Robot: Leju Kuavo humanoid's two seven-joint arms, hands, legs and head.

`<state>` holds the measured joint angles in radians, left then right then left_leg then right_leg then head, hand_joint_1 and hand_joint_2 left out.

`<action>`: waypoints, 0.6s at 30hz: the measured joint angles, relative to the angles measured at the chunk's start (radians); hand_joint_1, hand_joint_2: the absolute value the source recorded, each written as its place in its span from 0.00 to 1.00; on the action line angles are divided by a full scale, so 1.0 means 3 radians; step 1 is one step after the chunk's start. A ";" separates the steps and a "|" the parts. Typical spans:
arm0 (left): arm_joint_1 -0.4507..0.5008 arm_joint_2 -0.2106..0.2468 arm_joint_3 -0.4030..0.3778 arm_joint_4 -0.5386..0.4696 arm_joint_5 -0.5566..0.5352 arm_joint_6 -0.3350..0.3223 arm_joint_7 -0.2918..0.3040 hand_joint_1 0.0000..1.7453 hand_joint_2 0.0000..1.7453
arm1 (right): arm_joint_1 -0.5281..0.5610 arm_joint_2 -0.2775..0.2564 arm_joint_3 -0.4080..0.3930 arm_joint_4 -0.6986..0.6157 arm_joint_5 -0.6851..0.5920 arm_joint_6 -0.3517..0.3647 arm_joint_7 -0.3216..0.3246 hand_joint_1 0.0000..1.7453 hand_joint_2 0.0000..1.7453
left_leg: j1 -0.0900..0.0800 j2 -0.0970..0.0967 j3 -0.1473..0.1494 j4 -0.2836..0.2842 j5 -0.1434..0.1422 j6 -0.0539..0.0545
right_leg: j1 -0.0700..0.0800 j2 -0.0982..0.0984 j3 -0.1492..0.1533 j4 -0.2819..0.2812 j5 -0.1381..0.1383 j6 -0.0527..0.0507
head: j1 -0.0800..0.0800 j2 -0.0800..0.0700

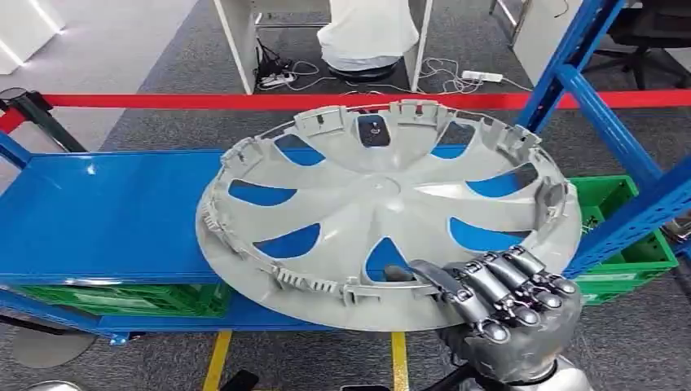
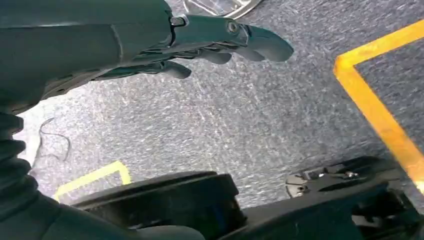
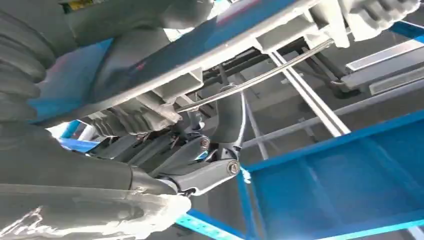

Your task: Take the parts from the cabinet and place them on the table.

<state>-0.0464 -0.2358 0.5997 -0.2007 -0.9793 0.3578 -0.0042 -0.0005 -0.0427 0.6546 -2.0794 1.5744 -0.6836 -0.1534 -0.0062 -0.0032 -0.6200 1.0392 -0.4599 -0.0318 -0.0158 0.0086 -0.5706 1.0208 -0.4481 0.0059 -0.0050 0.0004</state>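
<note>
We are gripping the wheel cover at its near rim with our right hand, tilted over the blue shelf, while our left hand (fingers loose, holding nothing) is hanging low.

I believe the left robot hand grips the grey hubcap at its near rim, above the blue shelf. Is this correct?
Not quite: the right robot hand grips the grey hubcap at its near rim, above the blue shelf, as the head view shows. The left robot hand hangs over the carpet floor and holds nothing, in the left wrist view.
</note>
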 joint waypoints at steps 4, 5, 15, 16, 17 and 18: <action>-0.0007 0.0006 0.0001 0.0000 -0.0001 -0.0009 0.0000 0.00 1.00 | -0.0005 0.0000 0.0013 0.0023 -0.0006 0.0001 -0.0001 1.00 1.00 | 0.0023 0.0000 -0.0226 0.0820 -0.0452 -0.0049 | 0.0002 -0.0011 -0.0142 0.0003 0.0105 -0.0009 | -0.0006 0.0000; -0.0009 0.0006 0.0003 0.0000 -0.0005 -0.0010 0.0004 0.00 1.00 | -0.0006 0.0000 0.0015 0.0027 -0.0013 0.0001 -0.0003 1.00 1.00 | 0.0027 0.0001 -0.0162 0.0776 -0.0384 -0.0051 | 0.0001 -0.0011 -0.0178 0.0003 0.0132 -0.0004 | -0.0006 0.0000; -0.0008 -0.0003 0.0006 0.0000 -0.0011 -0.0011 0.0013 0.00 1.00 | -0.0029 0.0000 0.0022 0.0029 -0.0013 0.0001 -0.0008 1.00 1.00 | 0.0037 0.0000 0.0344 -0.0218 -0.0014 0.0125 | -0.0001 -0.0016 -0.0394 0.0078 0.0158 0.0168 | 0.0003 0.0000; -0.0009 -0.0004 0.0008 0.0000 -0.0011 -0.0011 0.0013 0.00 1.00 | -0.0033 0.0000 0.0022 0.0031 -0.0013 0.0000 -0.0008 1.00 1.00 | 0.0031 0.0003 0.0313 -0.0217 0.0017 0.0148 | 0.0000 -0.0017 -0.0447 0.0308 -0.0055 0.0170 | 0.0009 0.0000; -0.0009 -0.0004 0.0008 0.0000 -0.0011 -0.0011 0.0013 0.00 1.00 | -0.0035 0.0000 0.0023 0.0036 -0.0013 0.0001 -0.0008 1.00 1.00 | 0.0024 0.0005 0.0276 -0.0217 0.0047 0.0156 | 0.0007 -0.0016 -0.0514 0.0593 -0.0242 0.0172 | 0.0015 0.0000; -0.0010 -0.0003 0.0008 0.0000 -0.0011 -0.0011 0.0013 0.00 1.00 | -0.0035 0.0000 0.0024 0.0037 -0.0015 0.0001 -0.0008 1.00 1.00 | 0.0015 0.0007 0.0237 -0.0214 0.0078 0.0163 | 0.0013 -0.0016 -0.0567 0.0836 -0.0360 0.0169 | 0.0015 0.0000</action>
<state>-0.0494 -0.2365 0.6020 -0.2007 -0.9827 0.3544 -0.0004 -0.0111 -0.0427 0.6619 -2.0684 1.5698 -0.6832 -0.1556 -0.0016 -0.0012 -0.5490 0.9749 -0.4367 0.0171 -0.0117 0.0039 -0.7407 1.2716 -0.5560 0.0565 -0.0004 0.0004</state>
